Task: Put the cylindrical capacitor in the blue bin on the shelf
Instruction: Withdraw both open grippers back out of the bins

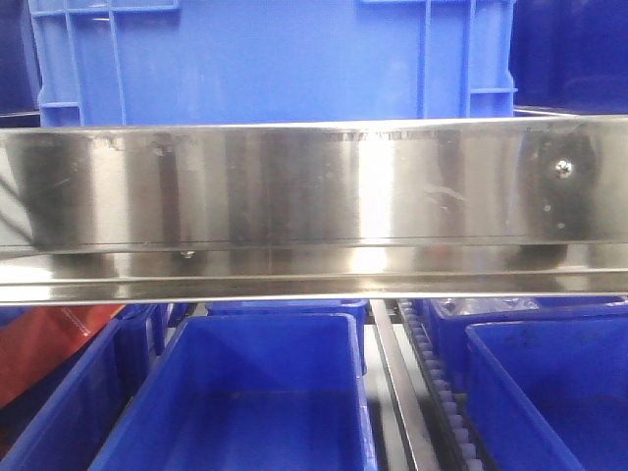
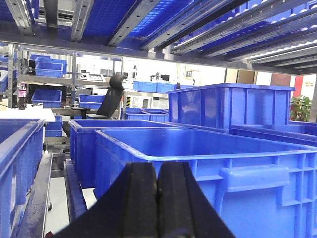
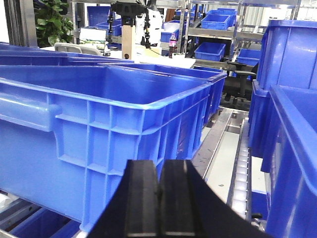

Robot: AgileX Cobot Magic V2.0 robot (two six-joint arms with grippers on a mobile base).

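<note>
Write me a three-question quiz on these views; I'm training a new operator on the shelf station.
1. True or false: the left gripper holds a capacitor.
2. In the front view, what crosses the frame above the centre blue bin? A) steel shelf rail B) red table edge C) cable
3. Fill in: the right gripper is ____ (open/shut).

Key: 1 false, its jaws meet with nothing visible between them. 2 A, the shelf rail. 3 shut.
</note>
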